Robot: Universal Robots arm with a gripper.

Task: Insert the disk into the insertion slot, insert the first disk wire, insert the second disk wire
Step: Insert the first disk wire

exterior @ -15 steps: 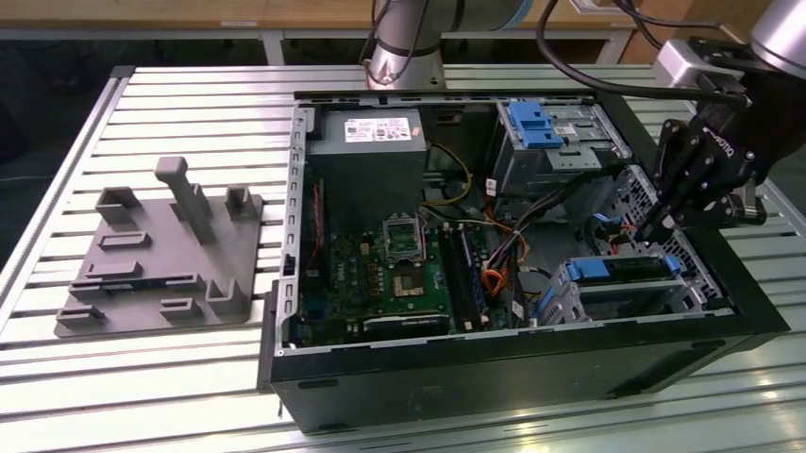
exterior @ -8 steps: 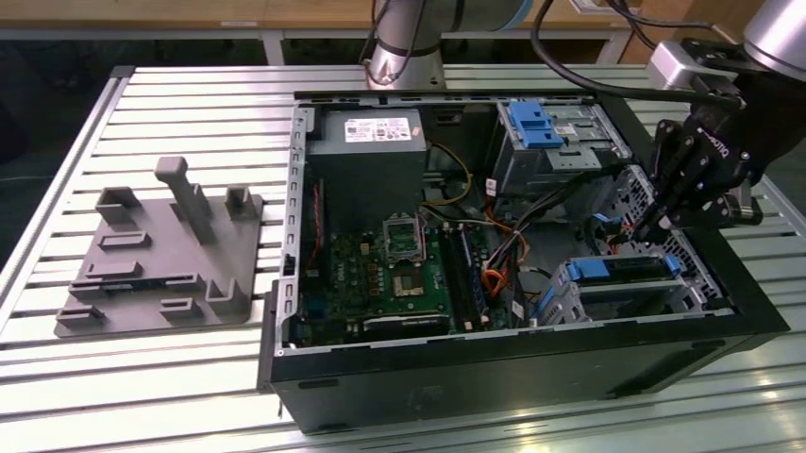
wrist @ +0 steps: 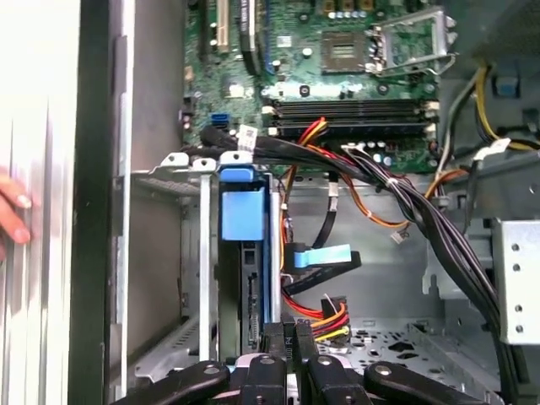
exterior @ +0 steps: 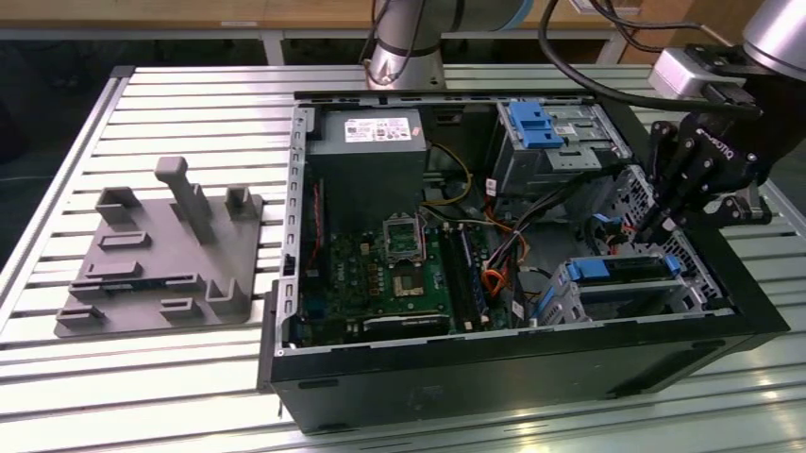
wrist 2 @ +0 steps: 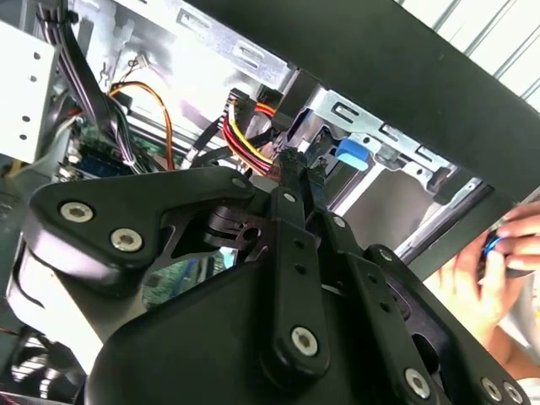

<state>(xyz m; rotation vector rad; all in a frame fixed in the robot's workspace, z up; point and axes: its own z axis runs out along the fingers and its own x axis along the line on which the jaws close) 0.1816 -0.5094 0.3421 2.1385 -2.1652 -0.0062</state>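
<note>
The disk (exterior: pixel 633 268), silver in its blue carrier (wrist: pixel 240 211), sits inside the insertion slot (exterior: pixel 569 298), a low perforated silver cage (wrist: pixel 160 253) at the case's front corner on the exterior view's right. My gripper (exterior: pixel 658 231) hangs over the cage's inner end with its fingers drawn together. In both wrist views the fingertips (wrist: pixel 276 336) meet at the end of a red, yellow and black disk wire (wrist: pixel 327 317), right beside the disk's connector edge (wrist: pixel 251 291). That wire (wrist 2: pixel 249 139) runs up to my gripper (wrist 2: pixel 291 160). A blue flat disk wire (wrist: pixel 325 256) lies loose just beyond.
The open black computer case (exterior: pixel 504 373) holds a green motherboard (exterior: pixel 391 274), a power supply (exterior: pixel 365 132) and a taller grey bay with a blue latch (exterior: pixel 539 123). Thick black cable bundles (wrist: pixel 396 194) cross near the cage. A grey fixture (exterior: pixel 164 255) stands outside. A person's hand (wrist 2: pixel 498 253) is beside the case.
</note>
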